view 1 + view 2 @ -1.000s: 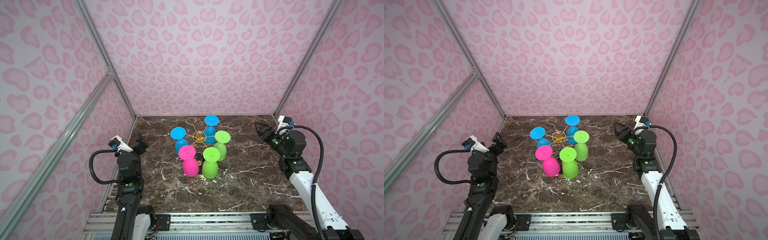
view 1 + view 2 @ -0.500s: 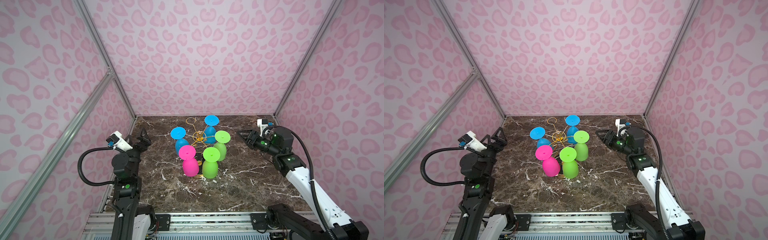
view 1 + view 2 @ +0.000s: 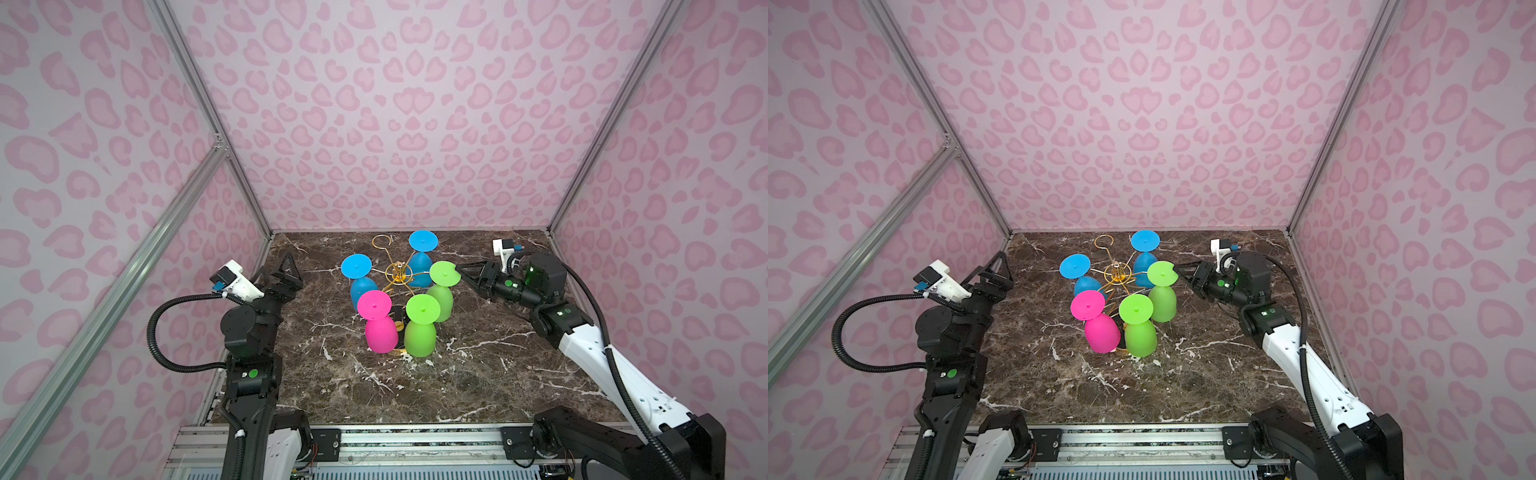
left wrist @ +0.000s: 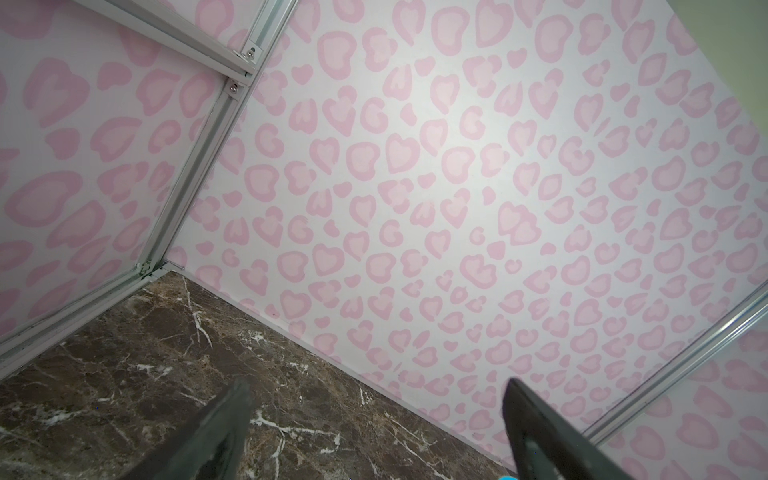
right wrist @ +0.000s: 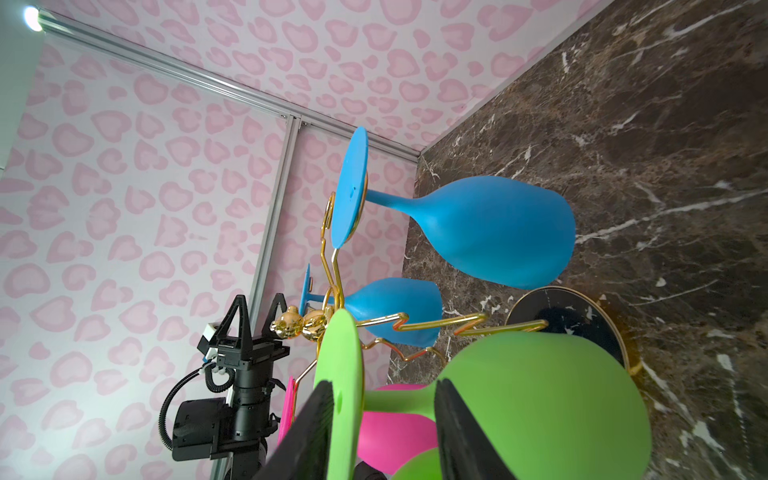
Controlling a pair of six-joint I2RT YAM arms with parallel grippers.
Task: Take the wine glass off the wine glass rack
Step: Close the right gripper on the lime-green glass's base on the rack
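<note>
The gold wire wine glass rack (image 3: 398,272) (image 3: 1117,272) stands mid-table with several glasses hanging upside down. My right gripper (image 3: 460,271) (image 3: 1180,272) reaches the right-hand green wine glass (image 3: 444,274) (image 3: 1162,273). In the right wrist view the right gripper (image 5: 384,388) is open and straddles this green glass (image 5: 540,395). One finger lies against the outer face of its foot (image 5: 338,361); the other sits beside the stem, near the bowl. My left gripper (image 3: 290,274) (image 3: 997,274) (image 4: 377,384) is open and empty, raised at the table's left edge.
Two blue glasses (image 3: 423,241) (image 3: 356,266), a pink glass (image 3: 374,304) and a nearer green glass (image 3: 422,308) also hang on the rack. One back hook (image 3: 382,241) is bare. The rack's black round base (image 5: 582,307) rests on the marble table (image 3: 415,386). Pink walls close three sides.
My right arm has swung left from the table's right edge to the rack, and its jaws have narrowed round the green glass's foot. The left arm has lifted slightly.
</note>
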